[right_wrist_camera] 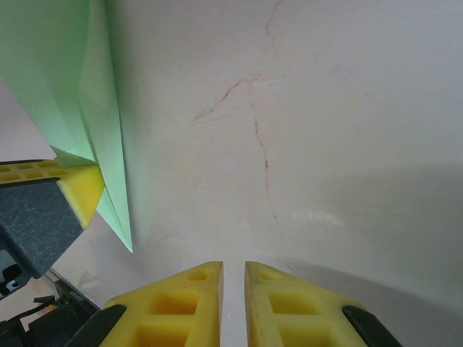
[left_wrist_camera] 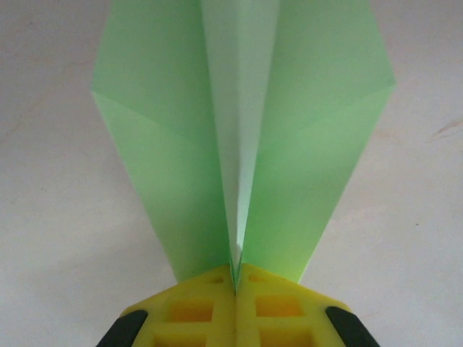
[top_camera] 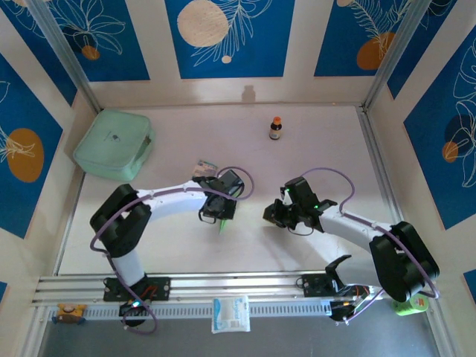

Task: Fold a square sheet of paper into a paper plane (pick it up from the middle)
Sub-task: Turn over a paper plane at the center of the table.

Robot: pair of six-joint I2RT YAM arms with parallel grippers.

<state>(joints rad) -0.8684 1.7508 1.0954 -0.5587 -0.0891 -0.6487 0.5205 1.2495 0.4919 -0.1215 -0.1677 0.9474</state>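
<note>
Two grippers are hovering near the middle of the white table [top_camera: 327,156], the right gripper [top_camera: 274,214] sitting at 3 o'clock of the left gripper [top_camera: 216,212], apart from it.

Left gripper: yellow fingers [left_wrist_camera: 195,311] are pressing tight together, pinching the paper plane [left_wrist_camera: 246,130] along its centre crease at one end. In the left wrist view the plane is fanning out toward 12 o'clock, both wings spreading either side of a paler middle fold. From above only a green sliver of it [top_camera: 222,224] is showing, poking toward 6 o'clock under the gripper.

Right gripper [right_wrist_camera: 234,278]: fingers are standing slightly parted, a thin slit between them, gripping nothing, bare table beneath. In its wrist view the plane [right_wrist_camera: 65,87] is hanging at 10 o'clock, the other arm's yellow finger [right_wrist_camera: 81,189] clamping it.

Around the table: a mint-green box [top_camera: 115,143] is lying at 10 o'clock, a small bottle [top_camera: 276,128] is standing at 12 o'clock, and a striped packet [top_camera: 206,168] is lying just at 11 o'clock of the left gripper.
</note>
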